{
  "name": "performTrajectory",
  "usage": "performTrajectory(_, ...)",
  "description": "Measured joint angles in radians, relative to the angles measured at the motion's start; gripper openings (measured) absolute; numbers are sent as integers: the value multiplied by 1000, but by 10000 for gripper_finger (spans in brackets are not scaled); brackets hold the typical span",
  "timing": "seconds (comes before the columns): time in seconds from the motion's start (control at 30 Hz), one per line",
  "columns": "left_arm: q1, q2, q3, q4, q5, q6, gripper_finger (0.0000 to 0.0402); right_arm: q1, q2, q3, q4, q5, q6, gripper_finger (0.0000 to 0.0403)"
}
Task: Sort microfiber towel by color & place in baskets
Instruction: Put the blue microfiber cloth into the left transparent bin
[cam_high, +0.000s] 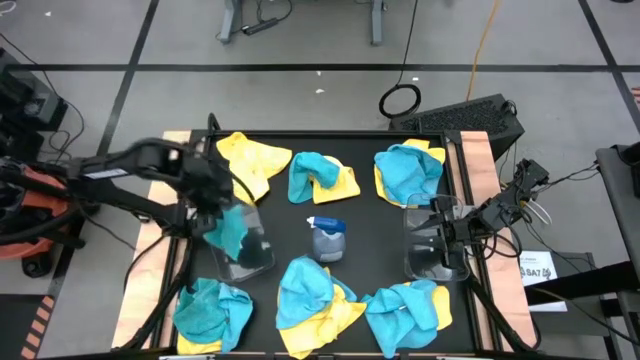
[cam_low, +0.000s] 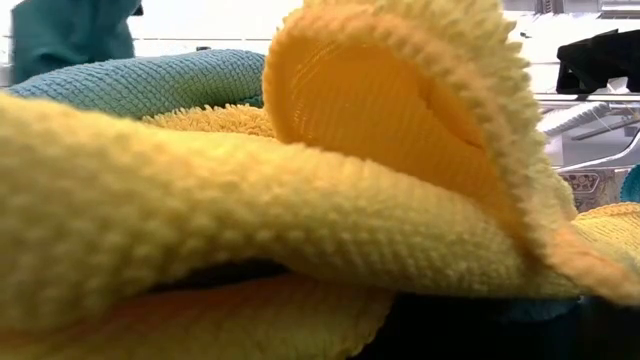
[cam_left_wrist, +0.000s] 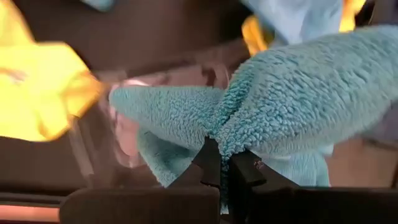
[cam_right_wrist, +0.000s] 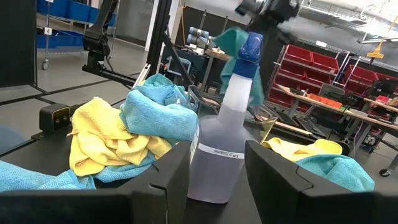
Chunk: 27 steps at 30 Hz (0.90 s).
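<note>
The left end effector (cam_high: 222, 212) is clamping a teal towel (cam_high: 226, 230) between its closed fingers and holding it over the left clear basket (cam_high: 250, 258), which is sitting on the dark desk (cam_high: 360, 215). The towel is hanging down toward the basket mouth, so the step in hand looks like the drop of a teal cloth into that bin. The next move probably calls for lowering a little and parting the fingers so the cloth falls inside the rim. The right end effector (cam_high: 447, 236) is waiting over the right basket (cam_high: 425, 262) with its fingers apart and holding nothing. A spray bottle (cam_high: 328, 240) is standing between the two baskets. Mixed piles of teal and yellow towels (cam_high: 312, 300) are lying around the desk, still to be sorted.
</note>
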Motion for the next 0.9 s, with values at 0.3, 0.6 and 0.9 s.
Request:
performTrajectory(0.3,-126,-1,-260,167,-51,-51,1,0,0,0,0,0,0,146)
performTrajectory(0.6,-181,48,-455,204,-262,-39,1,0,0,0,0,0,0,146)
performTrajectory(0.9,-169,123,-586,209,-435,26,1,0,0,0,0,0,0,146)
